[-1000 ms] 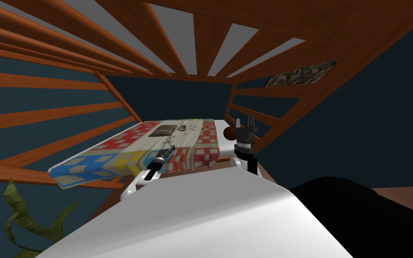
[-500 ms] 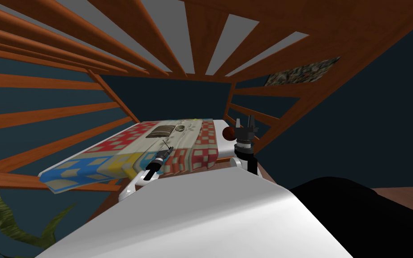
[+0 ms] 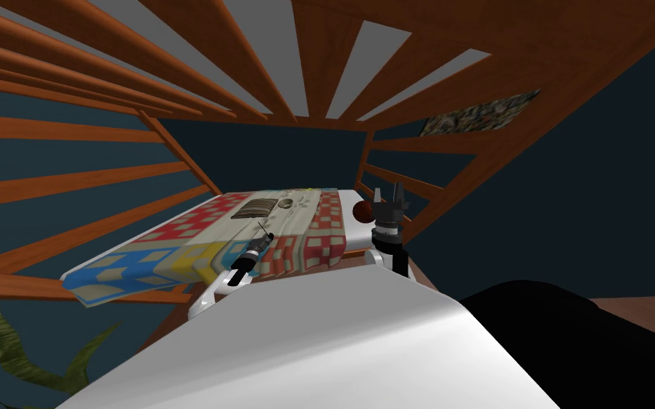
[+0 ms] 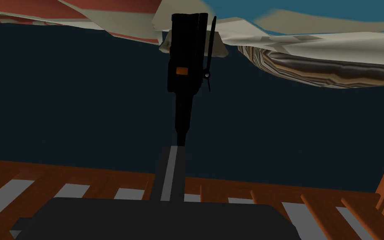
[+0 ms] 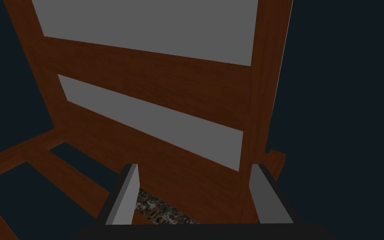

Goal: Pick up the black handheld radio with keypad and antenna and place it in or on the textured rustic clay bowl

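one black radio [image 4: 185, 54] with orange spot and thin antenna, clenched in left hand [image 4: 173, 151]; right hand [image 5: 195, 167] released.

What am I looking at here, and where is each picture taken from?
This is a two-armed robot. The wide picture comes from a camera on its head. The other two come from cameras on its wrists, each looking along that arm's gripper. Ahead lies a patchwork quilt with a striped bowl on it. The left gripper is shut on a black radio, close to the bowl. The right gripper is raised, open and empty.
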